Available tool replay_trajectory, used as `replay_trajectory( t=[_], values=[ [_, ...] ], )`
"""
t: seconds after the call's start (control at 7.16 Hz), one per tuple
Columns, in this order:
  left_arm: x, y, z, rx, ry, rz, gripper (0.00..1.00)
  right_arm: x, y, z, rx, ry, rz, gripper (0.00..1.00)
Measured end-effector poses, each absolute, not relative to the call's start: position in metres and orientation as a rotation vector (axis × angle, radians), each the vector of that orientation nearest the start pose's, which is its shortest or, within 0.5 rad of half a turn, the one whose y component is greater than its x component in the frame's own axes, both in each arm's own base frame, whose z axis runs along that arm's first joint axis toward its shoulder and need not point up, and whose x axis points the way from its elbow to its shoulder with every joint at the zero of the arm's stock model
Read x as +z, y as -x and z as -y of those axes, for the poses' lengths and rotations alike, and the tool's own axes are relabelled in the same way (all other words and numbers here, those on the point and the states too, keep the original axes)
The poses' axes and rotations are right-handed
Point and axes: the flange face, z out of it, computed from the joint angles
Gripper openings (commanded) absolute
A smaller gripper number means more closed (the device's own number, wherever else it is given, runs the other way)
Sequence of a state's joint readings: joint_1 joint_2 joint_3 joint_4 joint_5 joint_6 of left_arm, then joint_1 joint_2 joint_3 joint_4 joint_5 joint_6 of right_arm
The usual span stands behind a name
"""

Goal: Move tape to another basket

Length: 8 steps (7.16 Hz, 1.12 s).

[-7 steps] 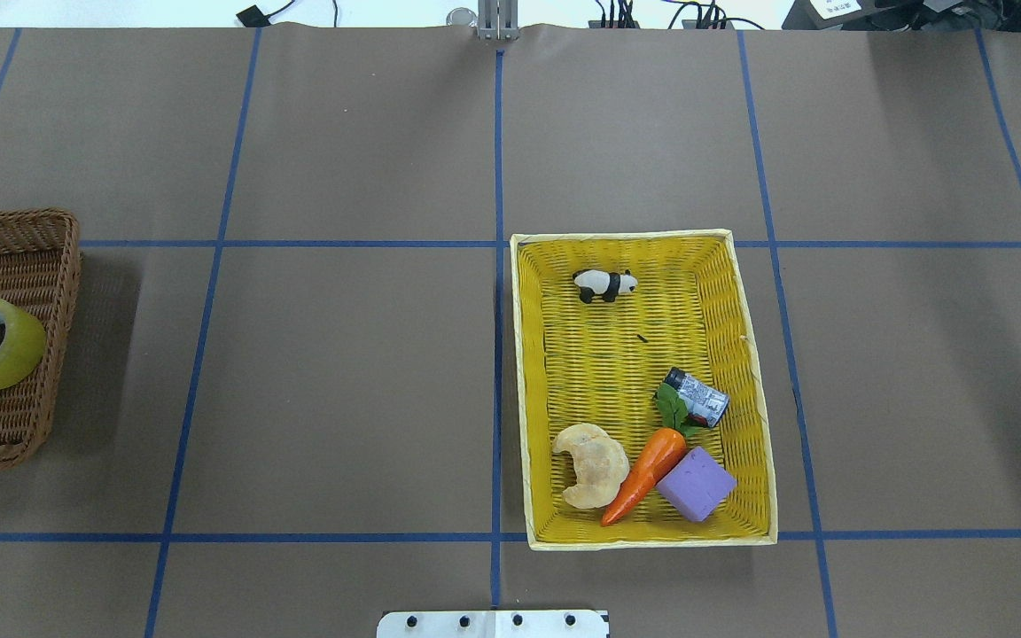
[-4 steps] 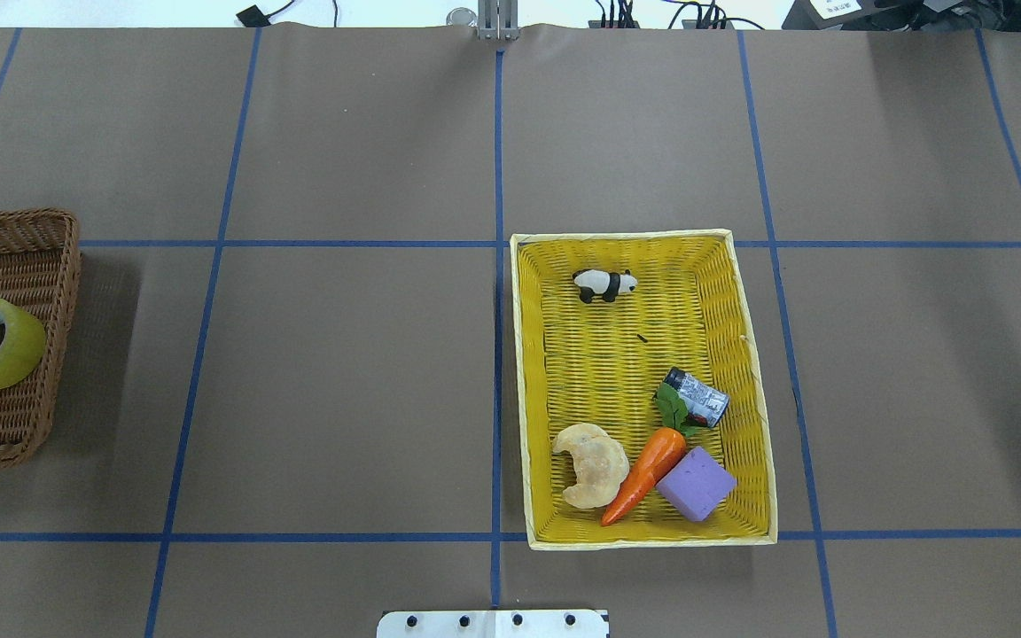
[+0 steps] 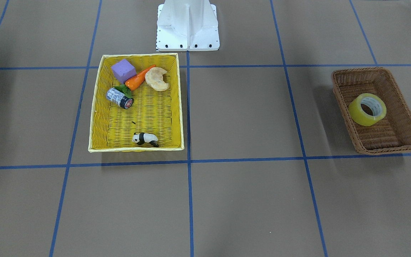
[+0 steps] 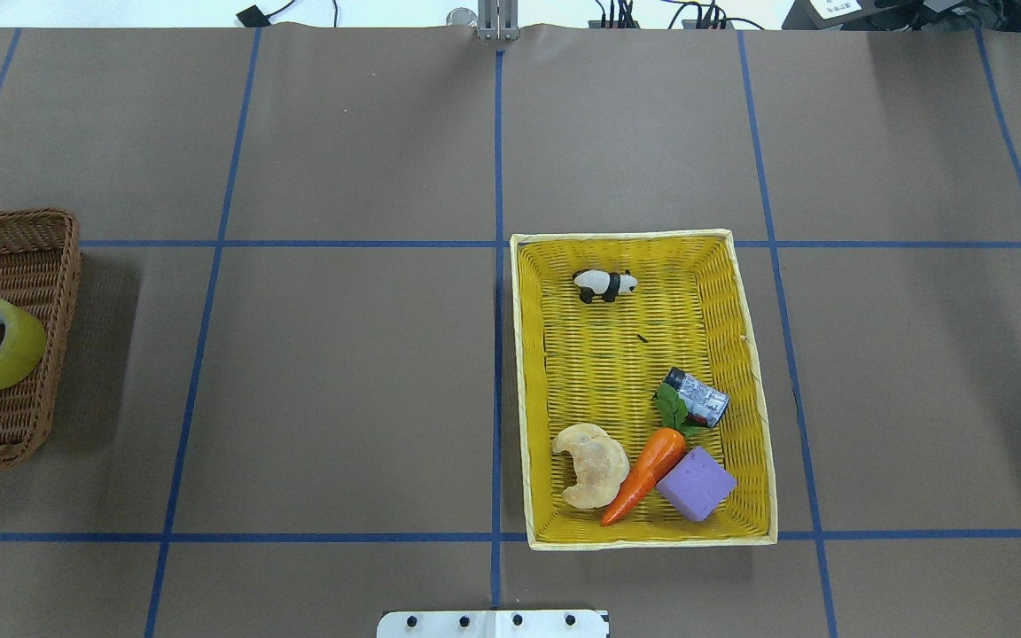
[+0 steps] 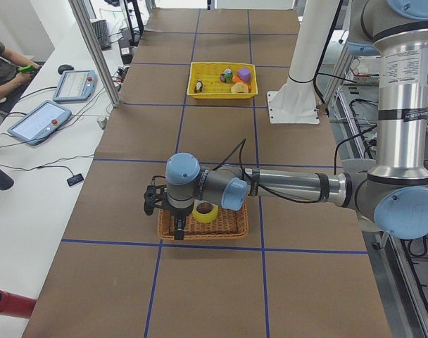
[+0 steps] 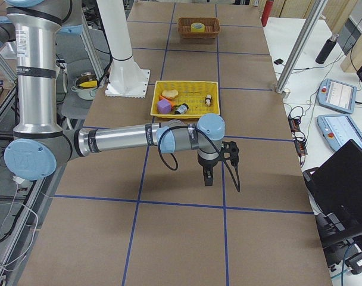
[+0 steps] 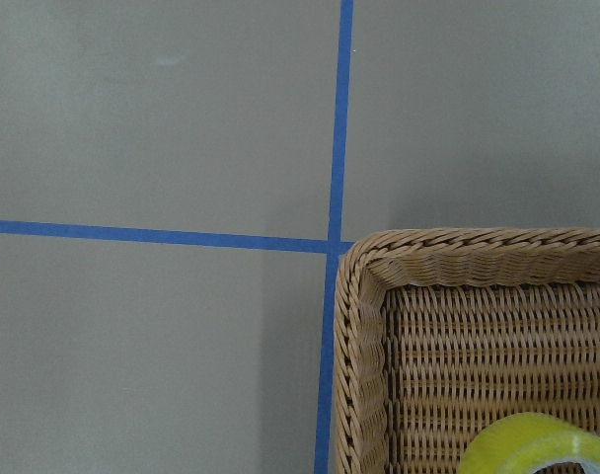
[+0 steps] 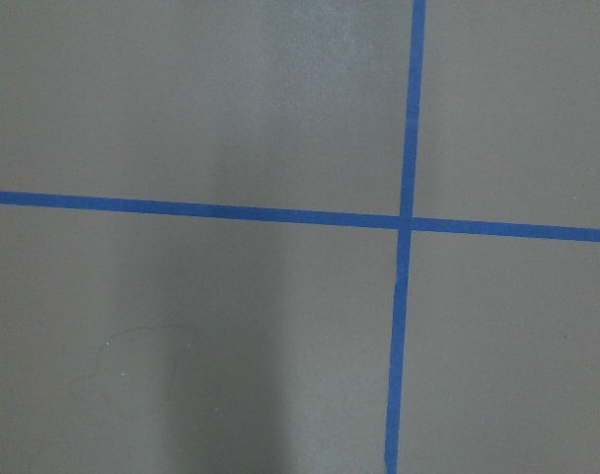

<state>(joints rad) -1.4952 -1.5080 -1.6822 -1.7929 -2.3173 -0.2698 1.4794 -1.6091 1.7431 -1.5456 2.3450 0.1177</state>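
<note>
Yellowish tape (image 3: pixel 367 109) rests inside the brown wicker basket (image 3: pixel 407 123) on a brown paper-covered table (image 3: pixel 248 114) gridded with blue lines (image 3: pixel 188 107), well apart from the yellow basket (image 3: pixel 100 107); the finger state of the left gripper (image 5: pixel 177 229) and right gripper (image 6: pixel 207 177) cannot be told, and a white bench (image 5: pixel 31 183) with tablets (image 5: pixel 39 120) runs alongside.

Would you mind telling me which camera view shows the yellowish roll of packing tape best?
The exterior front-facing view: the translucent yellowish roll of packing tape lies whole and unobstructed in the dark brown wicker basket. Overhead crops it at the frame edge, the left wrist view catches a sliver, the side views show it small.
</note>
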Motion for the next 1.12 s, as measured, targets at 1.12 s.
replay_trajectory(
  t=[1.12],
  values=[
    [0.591,0.024,0.467,-0.039,0.022,-0.788,0.98,0.603,-0.019,0.486,-0.024,-0.037,0.787,1.00]
  ],
)
